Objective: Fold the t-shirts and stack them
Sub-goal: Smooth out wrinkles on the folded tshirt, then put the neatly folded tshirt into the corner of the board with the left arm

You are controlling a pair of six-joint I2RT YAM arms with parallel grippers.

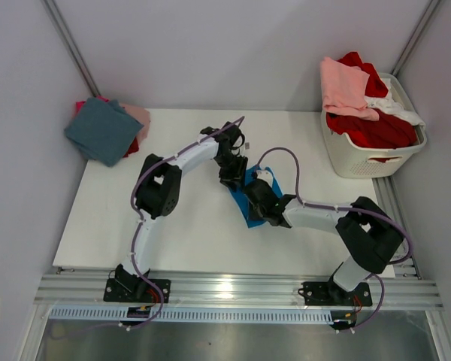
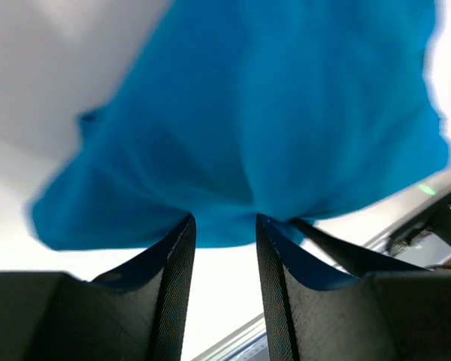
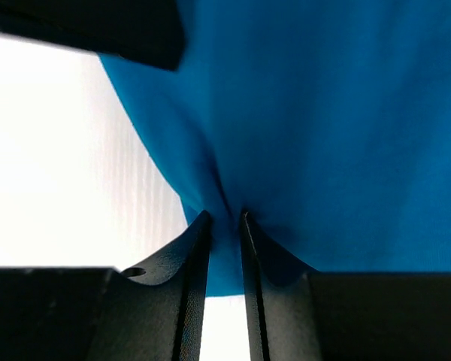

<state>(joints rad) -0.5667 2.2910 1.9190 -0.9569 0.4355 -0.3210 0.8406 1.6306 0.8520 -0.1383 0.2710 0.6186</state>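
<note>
The bright blue t-shirt (image 1: 243, 209) lies bunched on the white table (image 1: 113, 226) at the centre, mostly hidden under both grippers. My left gripper (image 1: 231, 174) is at its far edge. In the left wrist view this gripper (image 2: 225, 222) is open, its tips at the edge of the blue cloth (image 2: 286, 113), with bare table showing between the fingers. My right gripper (image 1: 257, 197) is over the shirt. In the right wrist view it (image 3: 224, 218) is shut on a fold of the blue cloth (image 3: 346, 135).
A stack of folded t-shirts, dusty teal (image 1: 103, 129) on top with pink and red beneath, sits at the back left corner. A white slatted laundry basket (image 1: 372, 162) at the back right holds red (image 1: 372, 128), pale pink (image 1: 344, 86) and white tees.
</note>
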